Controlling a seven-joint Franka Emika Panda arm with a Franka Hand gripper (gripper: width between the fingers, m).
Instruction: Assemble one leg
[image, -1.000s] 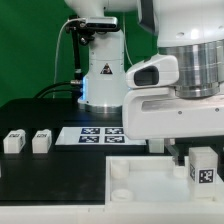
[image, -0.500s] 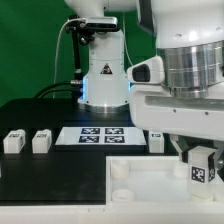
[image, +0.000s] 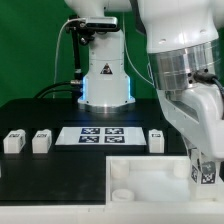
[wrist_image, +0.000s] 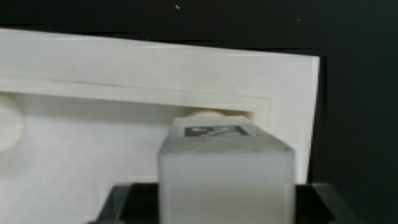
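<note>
My gripper (image: 204, 160) is shut on a leg (image: 205, 173), a small white post with a black-and-white tag, and holds it at the corner of the large white panel (image: 145, 172) at the exterior view's right. In the wrist view the leg (wrist_image: 222, 160) fills the gap between the black fingers (wrist_image: 135, 205) of the gripper (wrist_image: 222, 208). It stands in a round corner boss (wrist_image: 199, 114) of the panel (wrist_image: 143, 75).
Three more legs lie on the black table: two at the exterior view's left (image: 13, 141) (image: 41, 141) and one beside the marker board (image: 157, 139). The marker board (image: 95, 135) lies in the middle, with the robot base (image: 105, 75) behind it.
The wrist has turned in place. The leg beside the marker board has come fully into view.
</note>
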